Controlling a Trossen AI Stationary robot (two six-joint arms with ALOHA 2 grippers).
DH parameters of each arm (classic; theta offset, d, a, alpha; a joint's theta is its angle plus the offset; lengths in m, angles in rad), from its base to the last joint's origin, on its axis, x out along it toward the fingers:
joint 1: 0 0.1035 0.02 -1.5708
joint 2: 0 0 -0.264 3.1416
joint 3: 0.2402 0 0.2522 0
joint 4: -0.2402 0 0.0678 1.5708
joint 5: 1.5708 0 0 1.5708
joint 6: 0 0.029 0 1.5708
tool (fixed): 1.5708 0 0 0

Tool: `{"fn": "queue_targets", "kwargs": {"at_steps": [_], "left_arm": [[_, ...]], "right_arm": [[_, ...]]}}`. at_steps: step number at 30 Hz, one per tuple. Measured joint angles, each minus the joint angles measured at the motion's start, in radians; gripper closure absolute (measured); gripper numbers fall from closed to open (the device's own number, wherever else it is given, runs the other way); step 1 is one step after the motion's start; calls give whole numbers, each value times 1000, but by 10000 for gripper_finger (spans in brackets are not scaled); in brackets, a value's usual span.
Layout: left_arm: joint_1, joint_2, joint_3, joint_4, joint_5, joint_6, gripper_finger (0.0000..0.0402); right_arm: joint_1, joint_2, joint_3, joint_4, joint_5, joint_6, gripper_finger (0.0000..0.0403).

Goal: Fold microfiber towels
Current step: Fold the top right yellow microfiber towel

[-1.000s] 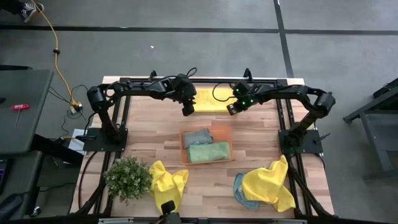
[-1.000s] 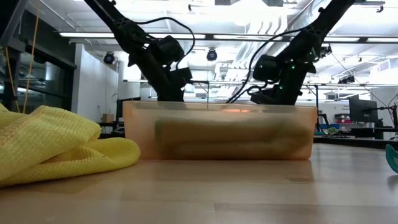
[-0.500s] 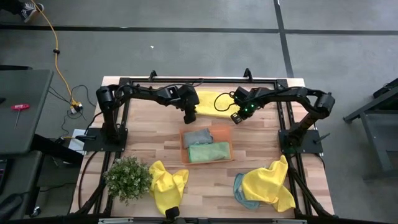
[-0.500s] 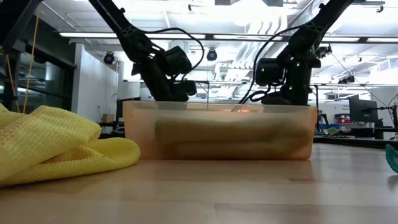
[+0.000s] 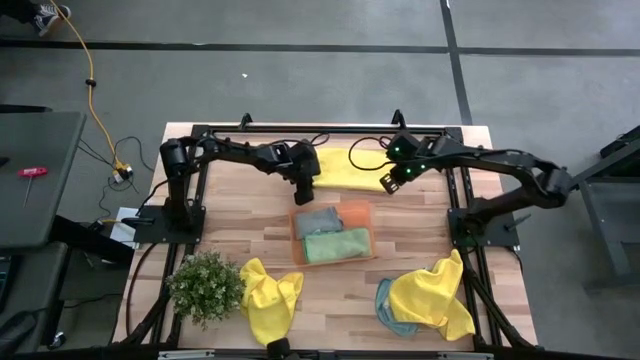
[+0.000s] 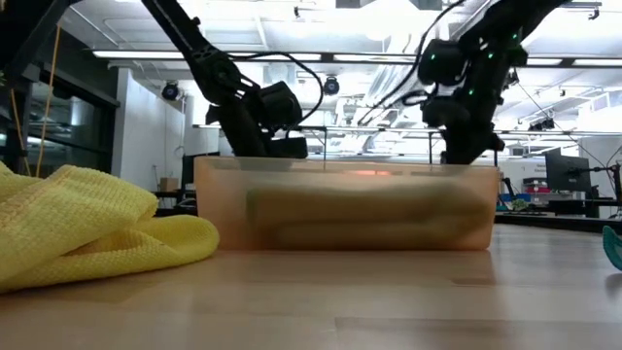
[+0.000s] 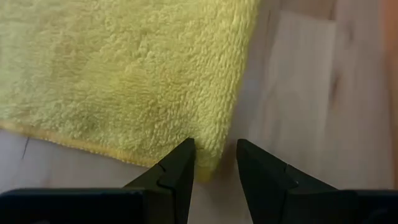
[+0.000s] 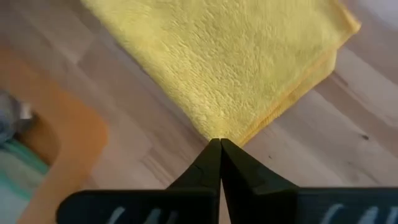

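A yellow microfiber towel (image 5: 345, 167) lies on the table's far middle, its edge doubled on one side (image 8: 292, 93). My left gripper (image 7: 214, 168) stands open at the towel's near left corner (image 7: 208, 158); that corner lies between its fingers, and I cannot tell whether they touch it. My right gripper (image 8: 219, 144) is shut at the towel's near right corner. An orange tray (image 5: 362, 212) in the middle of the table holds a grey-blue towel (image 5: 316, 219) and a pale green towel (image 5: 336, 244). Loose towels lie at the near edge. My right gripper pinches the yellow towel's near right corner (image 8: 217, 134) between its two shut fingers. The fingers slant down from above. How many layers they have, I cannot tell. The rest of the towel lies spread on the table.
A potted plant (image 5: 205, 285) stands near left, with a crumpled yellow towel (image 5: 270, 297) beside it. Near right, another yellow towel (image 5: 432, 293) lies over a light blue one (image 5: 384, 304). The tray's wall (image 6: 345, 209) fills the middle of the low view.
My right gripper has risen and gone toward the table's right edge, and the towel's near right corner has come with it. My left gripper has sunk toward the towel's near left corner, its fingers the same distance apart.
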Motion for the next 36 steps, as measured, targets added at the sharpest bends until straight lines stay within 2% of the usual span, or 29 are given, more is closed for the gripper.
{"fn": "queue_targets", "kwargs": {"at_steps": [8, 12, 17, 31, 36], "left_arm": [[-5, -25, 0, -24, -21, 104, 291], [-5, -35, 2, -54, -66, 186, 291], [-13, -30, 0, -92, -71, 257, 291], [-32, -26, -1, -57, -86, 306, 291], [-31, -26, -1, -57, -86, 331, 297]], "right_arm": [[0, -67, 0, -29, -15, -72, 403], [-4, -77, 0, -33, -16, -80, 403], [-12, -79, 0, -35, -17, -93, 403], [-12, -79, 0, -35, -61, -152, 403], [-20, -50, 0, -34, -39, -166, 400]]}}
